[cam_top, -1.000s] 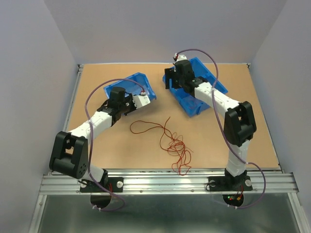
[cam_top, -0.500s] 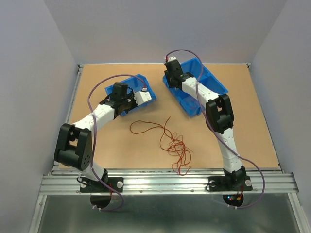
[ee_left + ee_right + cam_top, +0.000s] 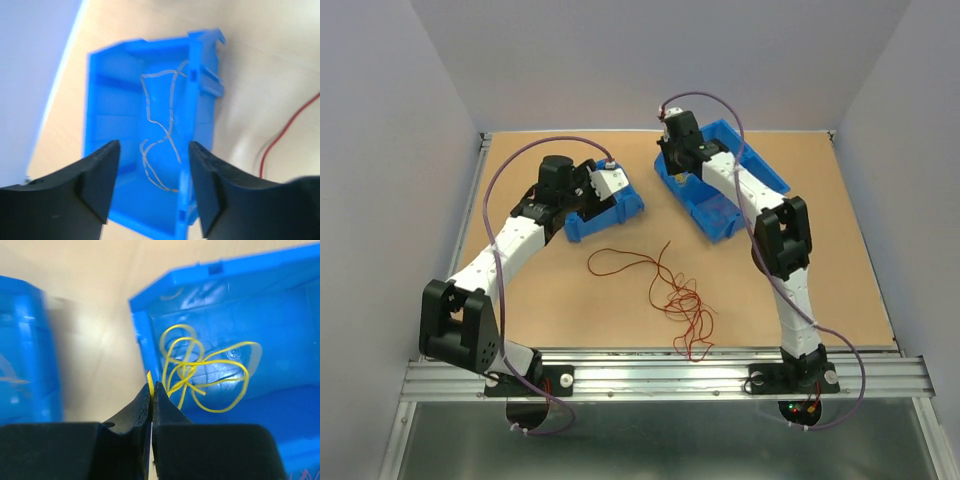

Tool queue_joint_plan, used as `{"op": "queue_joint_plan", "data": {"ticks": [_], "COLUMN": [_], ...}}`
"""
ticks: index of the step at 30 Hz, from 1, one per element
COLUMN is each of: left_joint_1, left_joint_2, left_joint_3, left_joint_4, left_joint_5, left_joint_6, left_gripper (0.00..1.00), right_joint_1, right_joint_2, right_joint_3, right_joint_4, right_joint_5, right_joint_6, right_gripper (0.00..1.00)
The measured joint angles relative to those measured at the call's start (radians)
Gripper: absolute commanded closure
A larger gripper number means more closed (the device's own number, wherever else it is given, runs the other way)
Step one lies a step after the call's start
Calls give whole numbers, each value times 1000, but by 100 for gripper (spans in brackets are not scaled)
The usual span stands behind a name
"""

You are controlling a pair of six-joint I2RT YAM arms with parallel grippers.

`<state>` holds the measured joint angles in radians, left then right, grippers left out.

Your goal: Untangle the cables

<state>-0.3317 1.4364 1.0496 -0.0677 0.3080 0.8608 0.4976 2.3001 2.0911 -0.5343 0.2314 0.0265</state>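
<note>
Progress: right claw point(image 3: 151, 386) pinches yellow cable point(image 3: 186, 371), loops just ahead in bin point(image 3: 280, 270); left claw point(image 3: 152, 152), spread, hovers over binned pale cable point(image 3: 171, 107); red tangle point(image 3: 682, 305), well behind both, waits unsorted.

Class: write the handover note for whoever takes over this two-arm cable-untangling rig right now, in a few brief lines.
Left claw: open, above the left bin, holding nothing.
Right claw: shut on an end of the yellow cable at the right bin rim.
Done: pale cable lies in the left bin; yellow cable mostly in the right bin.
To do: red cables lie tangled on the table, untouched.
</note>
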Motion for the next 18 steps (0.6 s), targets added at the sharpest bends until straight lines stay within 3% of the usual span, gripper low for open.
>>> {"op": "queue_joint_plan", "data": {"ticks": [11, 18], "left_joint_1": [0, 37], "left_joint_2": [-78, -105], "left_joint_3": [62, -31], "left_joint_4": [61, 252], "left_joint_5": [70, 129], "left_joint_6": [-127, -296], "left_gripper": [14, 14], "right_joint_1": [14, 76], "right_joint_2": [-345, -360], "right_joint_3": [97, 198], "right_joint_4": [8, 29], "right_joint_5": [-241, -344], "right_joint_6": [126, 206], "right_gripper": [99, 99]}}
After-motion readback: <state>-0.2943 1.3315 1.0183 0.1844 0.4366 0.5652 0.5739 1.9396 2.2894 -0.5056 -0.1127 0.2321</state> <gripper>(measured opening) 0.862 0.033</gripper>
